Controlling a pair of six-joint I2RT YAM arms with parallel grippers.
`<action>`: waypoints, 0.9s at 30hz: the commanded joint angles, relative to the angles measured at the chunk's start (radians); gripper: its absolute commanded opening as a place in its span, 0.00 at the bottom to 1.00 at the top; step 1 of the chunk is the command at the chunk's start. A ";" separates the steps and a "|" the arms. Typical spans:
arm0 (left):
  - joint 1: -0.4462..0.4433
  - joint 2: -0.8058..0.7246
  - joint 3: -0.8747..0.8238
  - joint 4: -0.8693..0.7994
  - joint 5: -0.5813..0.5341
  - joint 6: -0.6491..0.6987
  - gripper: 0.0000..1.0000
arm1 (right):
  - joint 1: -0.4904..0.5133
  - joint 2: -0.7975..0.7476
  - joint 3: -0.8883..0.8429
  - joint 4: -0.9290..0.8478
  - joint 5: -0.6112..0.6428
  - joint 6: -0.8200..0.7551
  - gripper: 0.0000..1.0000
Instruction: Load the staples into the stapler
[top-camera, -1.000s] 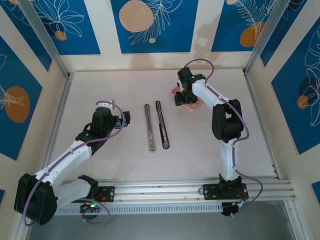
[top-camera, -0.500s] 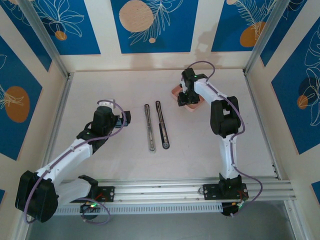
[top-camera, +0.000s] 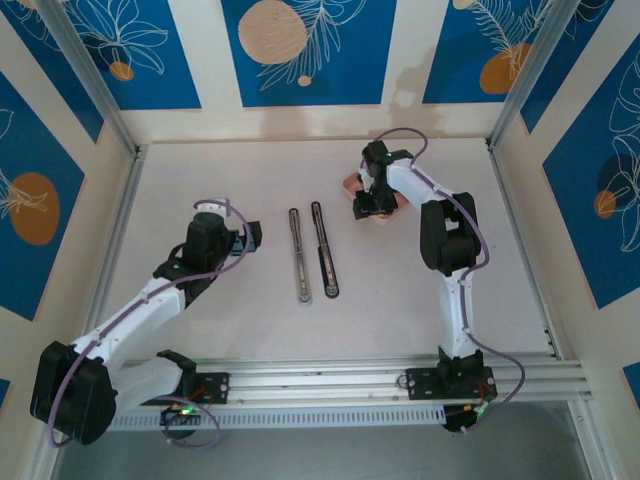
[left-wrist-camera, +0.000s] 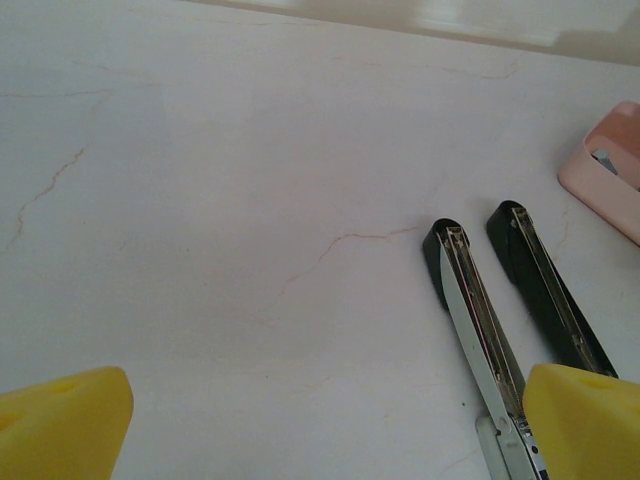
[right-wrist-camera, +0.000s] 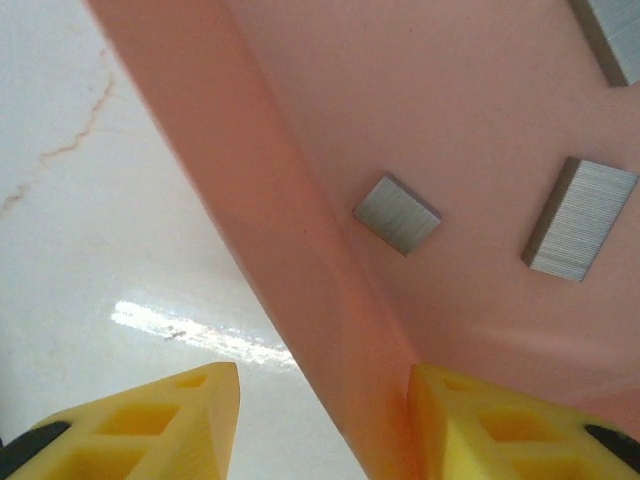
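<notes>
Two staplers lie opened flat mid-table side by side, one black, one grey, each with a silvery rail (left-wrist-camera: 480, 330). Several small grey staples (right-wrist-camera: 397, 214) lie inside the pink tray (right-wrist-camera: 300, 230). My right gripper (right-wrist-camera: 325, 385) hangs over the tray's left wall. One yellow finger (right-wrist-camera: 160, 420) is outside over the table. The other finger (right-wrist-camera: 500, 420) is inside, against the wall. A gap is left on the outer side, and nothing is gripped. My left gripper (top-camera: 250, 238) stands open, left of the staplers, with bare table between its fingertips (left-wrist-camera: 60, 425).
The pink tray (top-camera: 388, 213) sits at the back right of the table, partly covered by my right wrist. Walls enclose the table at the back and on both sides. An aluminium rail (top-camera: 380, 380) runs along the near edge.
My right gripper has shifted slightly over the pink tray and its jaws have narrowed. The left arm and the staplers have stayed still.
</notes>
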 joint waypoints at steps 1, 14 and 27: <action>0.010 -0.021 0.006 0.018 0.003 -0.015 1.00 | 0.019 -0.029 -0.025 -0.056 -0.044 0.003 0.49; 0.009 -0.039 -0.008 0.040 0.018 -0.015 1.00 | 0.067 -0.181 -0.227 -0.038 -0.106 0.093 0.47; 0.007 -0.043 -0.024 0.052 0.082 -0.012 1.00 | 0.242 -0.402 -0.546 0.033 -0.148 0.319 0.47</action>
